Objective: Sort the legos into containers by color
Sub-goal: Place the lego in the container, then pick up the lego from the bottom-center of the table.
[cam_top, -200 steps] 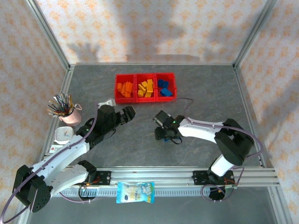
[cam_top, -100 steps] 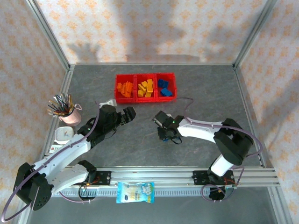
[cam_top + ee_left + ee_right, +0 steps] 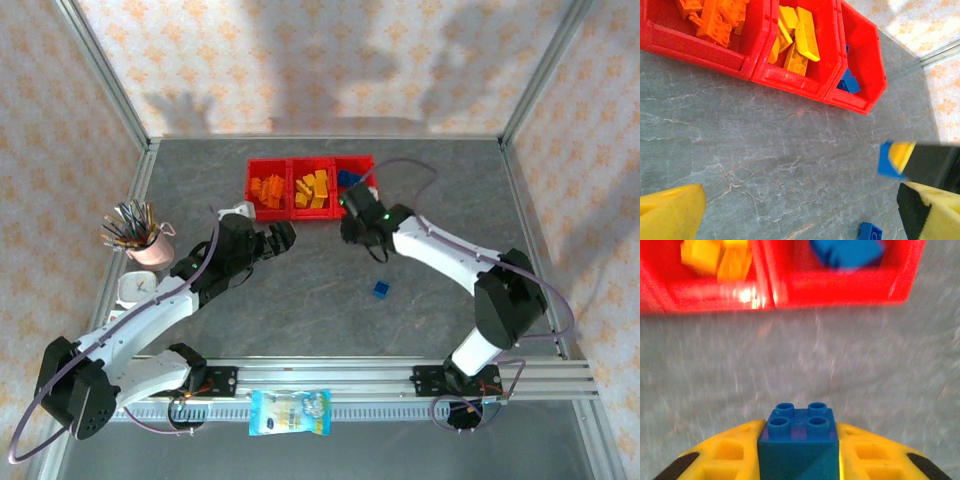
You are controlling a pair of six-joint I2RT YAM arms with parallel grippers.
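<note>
The blue brick (image 3: 800,440) sits clamped, studs showing, between the right fingers (image 3: 725,460). A second ago these were low over the table (image 3: 300,300) and only half closed. They have since shut on the brick and carried it forward, so it now hangs just short of the containers (image 3: 290,213), with the blue compartment (image 3: 850,287) ahead and slightly right of the fingers. This brick looks one short move from its drop (up over the front wall, I judge, then release). A second blue brick (image 3: 381,289) lies loose on the table well behind the right fingers and is not yet sorted. The red front wall is the edge to clear, and bare table lies below and behind. The left fingers (image 3: 670,212) stand wide open and empty, off to the left of the right fingers, with free table between them.
</note>
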